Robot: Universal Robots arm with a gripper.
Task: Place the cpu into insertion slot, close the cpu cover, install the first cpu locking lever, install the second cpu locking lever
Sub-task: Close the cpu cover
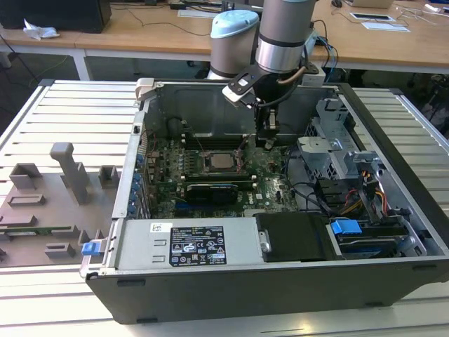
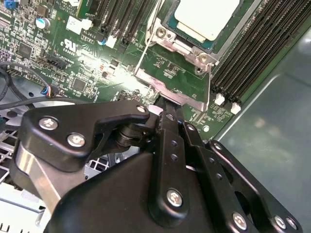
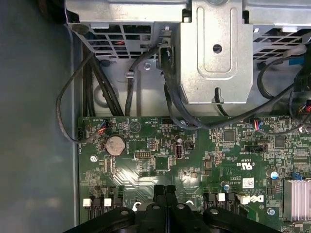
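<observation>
The cpu (image 1: 223, 161) lies flat in the insertion slot (image 1: 208, 167) on the green motherboard; in the second wrist view its pale metal top (image 2: 209, 17) sits inside the slot's silvery rim (image 2: 182, 46). The cpu cover (image 2: 163, 86) is swung open away from the chip, and green board shows through its cut-out. A thin wire lever (image 2: 146, 46) stands up beside the slot. My gripper (image 1: 266, 135) is inside the case, at the exterior view's right of the slot. Its fingers are shut, with the tips (image 2: 163, 108) at the cover's outer edge; the gripper (image 3: 165, 190) hangs over the board.
Long black memory slots (image 2: 257, 53) flank the slot. A metal drive cage (image 3: 214, 53) and black cables (image 3: 97, 87) sit near the gripper. The power supply (image 1: 189, 242) fills the case's front. A grey fixture plate (image 1: 49, 203) lies at the exterior view's left.
</observation>
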